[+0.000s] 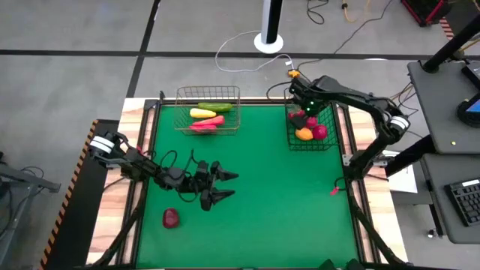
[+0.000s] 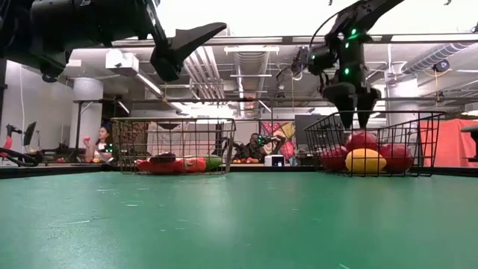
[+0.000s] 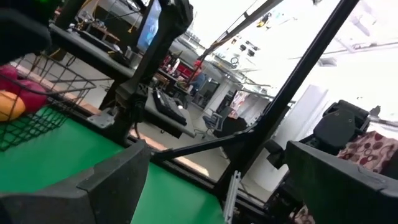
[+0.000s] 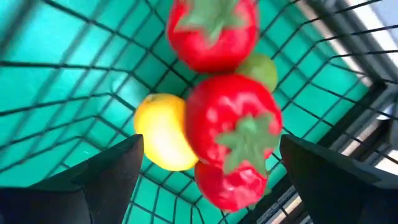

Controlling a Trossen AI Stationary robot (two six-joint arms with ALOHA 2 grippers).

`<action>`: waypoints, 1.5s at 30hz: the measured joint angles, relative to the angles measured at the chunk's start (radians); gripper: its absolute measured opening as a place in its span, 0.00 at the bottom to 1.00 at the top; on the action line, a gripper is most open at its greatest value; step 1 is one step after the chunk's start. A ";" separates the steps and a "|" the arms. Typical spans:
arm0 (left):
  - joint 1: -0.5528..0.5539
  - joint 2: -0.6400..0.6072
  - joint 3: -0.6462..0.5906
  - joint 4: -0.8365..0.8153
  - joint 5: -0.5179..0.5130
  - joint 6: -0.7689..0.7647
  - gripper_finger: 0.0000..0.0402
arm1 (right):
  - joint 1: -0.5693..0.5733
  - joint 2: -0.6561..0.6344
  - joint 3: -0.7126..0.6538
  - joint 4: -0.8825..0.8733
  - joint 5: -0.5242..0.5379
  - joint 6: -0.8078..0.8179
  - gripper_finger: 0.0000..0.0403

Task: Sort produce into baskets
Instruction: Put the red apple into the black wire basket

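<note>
Right hand spread above the dark basket, one red fruit left on the worktop.

The round fruits [image 4: 233, 134] and the lemon [image 4: 163, 138] lie in the dark basket [image 1: 294, 138]; the long pieces [image 1: 206, 118] lie in the tan basket [image 1: 180, 112]. A dark-red fruit [image 1: 171, 218] is on the green worktop [image 1: 277, 202], near the left hand [image 1: 229, 185], which hangs spread and empty. The right hand [image 4: 205, 171], spread and empty, is just over the pile. I think a finger could catch the wire when it lifts and tip the basket.
</note>
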 joint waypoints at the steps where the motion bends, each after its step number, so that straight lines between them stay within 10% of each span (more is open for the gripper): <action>1: -0.004 0.000 0.006 0.000 0.000 -0.002 0.89 | 0.002 -0.018 0.006 0.001 0.000 0.014 0.91; 15: -0.089 -0.124 0.184 -0.470 0.032 -0.019 0.89 | 0.231 -0.358 0.019 0.091 0.003 0.180 0.91; 32: -0.372 -0.124 0.838 -2.469 0.073 -0.810 0.89 | 0.733 -0.354 0.018 0.183 0.263 0.350 0.91; 45: -0.593 -0.002 0.856 -2.650 0.213 -0.817 0.89 | 0.806 -0.257 0.018 0.224 0.263 0.329 0.91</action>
